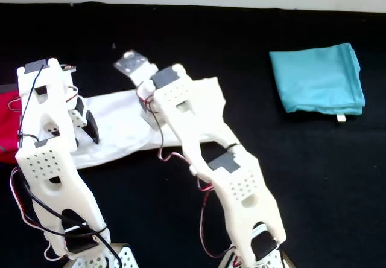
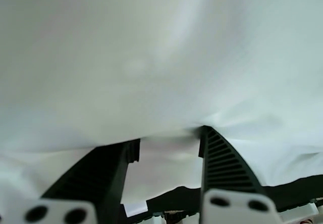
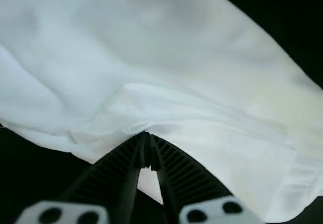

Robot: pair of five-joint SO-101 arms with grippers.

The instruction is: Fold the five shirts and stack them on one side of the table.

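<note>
One white shirt is lying spread at the table's left-centre, between a red shirt and a folded teal shirt far right. Left wrist view: left gripper is sitting on the cloth, jaws apart; it is needing a firm bite first. Right wrist view: right gripper is pinching a fold; judging that both should be lifting evenly so the crease is running straight
</note>
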